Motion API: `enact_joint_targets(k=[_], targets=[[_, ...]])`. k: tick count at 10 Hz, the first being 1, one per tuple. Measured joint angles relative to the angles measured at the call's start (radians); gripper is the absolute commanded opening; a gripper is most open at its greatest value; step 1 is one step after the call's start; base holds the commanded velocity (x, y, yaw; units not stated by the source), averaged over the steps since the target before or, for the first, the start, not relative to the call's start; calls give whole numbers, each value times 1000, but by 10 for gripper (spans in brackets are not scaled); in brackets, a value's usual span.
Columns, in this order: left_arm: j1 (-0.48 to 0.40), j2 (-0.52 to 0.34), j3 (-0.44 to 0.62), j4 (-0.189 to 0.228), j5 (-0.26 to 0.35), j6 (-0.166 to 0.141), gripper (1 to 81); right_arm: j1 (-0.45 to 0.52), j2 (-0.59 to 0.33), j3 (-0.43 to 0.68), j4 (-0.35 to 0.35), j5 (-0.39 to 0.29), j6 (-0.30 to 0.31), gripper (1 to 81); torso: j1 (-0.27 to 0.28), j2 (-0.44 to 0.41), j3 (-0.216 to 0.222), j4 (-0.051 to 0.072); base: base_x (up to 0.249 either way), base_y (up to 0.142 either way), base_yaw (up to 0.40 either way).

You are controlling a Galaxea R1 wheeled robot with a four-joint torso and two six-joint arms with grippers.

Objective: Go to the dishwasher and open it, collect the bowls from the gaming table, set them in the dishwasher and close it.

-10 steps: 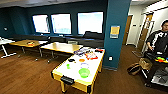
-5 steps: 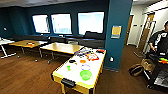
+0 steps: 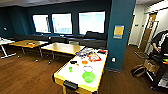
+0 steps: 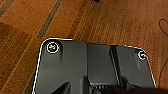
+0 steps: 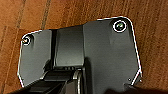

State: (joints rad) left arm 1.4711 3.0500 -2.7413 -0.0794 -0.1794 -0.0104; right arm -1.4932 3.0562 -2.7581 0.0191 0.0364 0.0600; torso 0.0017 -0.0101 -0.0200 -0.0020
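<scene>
Where my head camera looks lower centre: gaming table (image 3: 75, 75), lime bowl (image 3: 88, 76), blue-rimmed bowl (image 3: 87, 68), orange bowl (image 3: 84, 62). My claws' state: cannot tell.

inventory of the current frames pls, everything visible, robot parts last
gaming table: one, white top with yellow edge, centre foreground of head view
lime green bowl: one, near end of that table
pale bowl with blue rim: one, just behind the green one
orange bowl: one, further back
game boxes: several, colourful, far end of the table
wooden tables: two, light wood, behind and left
windows: three, bright, back wall
pillar: one, teal, right of the table, yellow notice on it
person: one, far right edge, partly cut off
floor: brown wood
robot wrist plates: dark, over the floor in each wrist view
</scene>
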Motion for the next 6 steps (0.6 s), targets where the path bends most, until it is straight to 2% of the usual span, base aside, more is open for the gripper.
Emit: enact_joint_targets(k=[2, 6], targets=[[1, 0, 0, 0, 0, 0, 811, 0, 0, 0, 0, 0, 0, 811, 0, 0, 0, 0, 74, 93, 0], [-2, 0, -1, 0, -1, 0, 811, 5, 2, 0, 0, 0, 0, 811, 0, 0, 0, 0, 0, 98, 0]])
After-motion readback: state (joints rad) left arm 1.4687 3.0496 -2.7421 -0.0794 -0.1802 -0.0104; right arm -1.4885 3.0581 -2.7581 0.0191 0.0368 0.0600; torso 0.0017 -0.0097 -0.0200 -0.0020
